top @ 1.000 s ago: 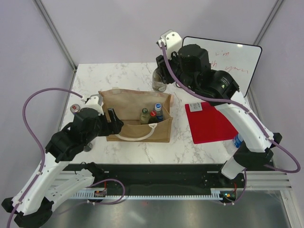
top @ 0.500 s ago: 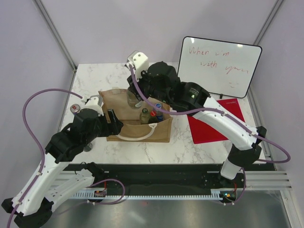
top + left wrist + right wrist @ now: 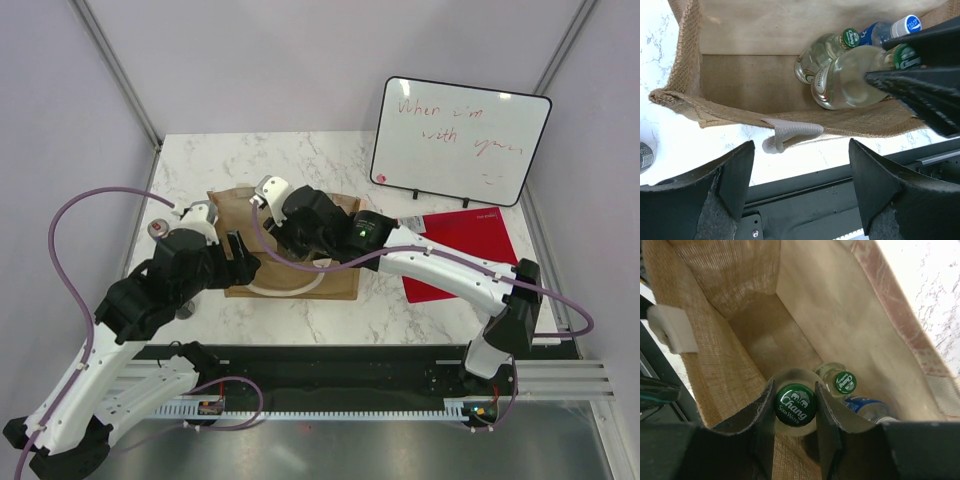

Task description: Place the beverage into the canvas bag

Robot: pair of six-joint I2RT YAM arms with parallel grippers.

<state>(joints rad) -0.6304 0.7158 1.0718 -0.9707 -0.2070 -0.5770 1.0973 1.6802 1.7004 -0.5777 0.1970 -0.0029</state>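
The right arm reaches across from its base, elbow low over the table, its wrist tipped down into the mouth of the bag (image 3: 338,282). The right gripper (image 3: 795,405) is closed on the neck of a bottle (image 3: 850,80), one finger on each side just under the green cap. That bottle is already down inside the bag, close beside the others; whether its base touches the floor I cannot tell. The left arm is bent, and the left gripper (image 3: 801,150) hangs over the bag's near rim, fingers spread wide with nothing between them.

There are four bottles in the bag: the held one, a second clear bottle (image 3: 815,57) with a green cap, a blue-labelled bottle (image 3: 885,31) with a blue and white cap, and a dark one with a red cap. Two cans stand on the table left of the bag.

The bag is coarse tan weave, boxy, with a smooth lining. A white webbing handle (image 3: 790,135) loops over its near side. The two clear bottles are round-bodied. The table (image 3: 250,160) is white marble.
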